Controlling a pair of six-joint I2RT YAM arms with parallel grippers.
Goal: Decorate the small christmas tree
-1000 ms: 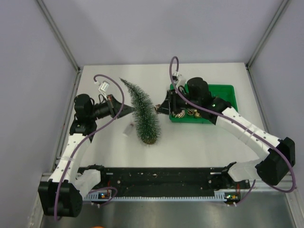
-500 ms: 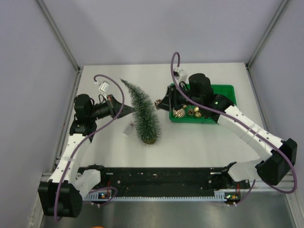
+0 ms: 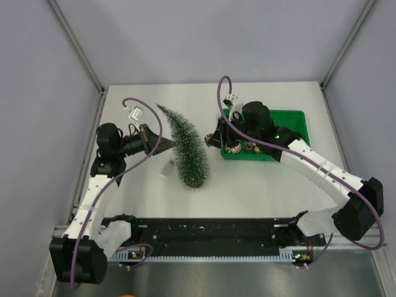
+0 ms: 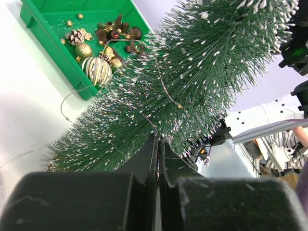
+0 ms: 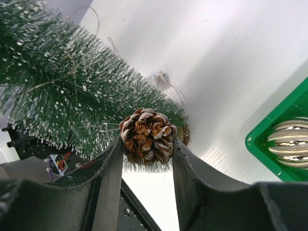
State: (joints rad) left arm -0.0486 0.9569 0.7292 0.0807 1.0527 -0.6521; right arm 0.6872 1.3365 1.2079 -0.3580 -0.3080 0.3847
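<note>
**Item 1: small christmas tree** (image 3: pixel 187 145). Dark green bottle-brush cone with white-flecked bristles. It sits left of the table's (image 3: pixel 253 182) centre, with its base toward the near edge and its tip slanting toward the far left corner. A thin wire strand (image 4: pixel 163 82) with tiny beads runs across the branches.

**Item 2: left gripper** (image 3: pixel 162 144). It reaches in from the left edge, and its tips meet the tree's left flank about halfway up. In the left wrist view the two fingers (image 4: pixel 149 159) are pressed together with only a slit between them, and their ends are sunk in the bristles. Whether a branch or the wire is pinched between them cannot be told.

**Item 3: right gripper** (image 3: pixel 209 140). It hangs between the tree and the tray, just beside the tree's right flank. Its fingers are clamped on a pine cone (image 5: pixel 147 134), brown with pale scale tips, which is gripped on both sides.

**Item 4: green tray** (image 3: pixel 296 119). Plastic, placed toward the far right corner of the table and near the tree without touching it. It holds a striped gold ball (image 4: pixel 97 70), a small pine cone (image 4: pixel 77 36), small gold balls and dark brown pieces.

**Item 5: small whitish object** (image 3: pixel 167 168). It lies on the table just left of the tree's base, and its nature is unclear.
</note>
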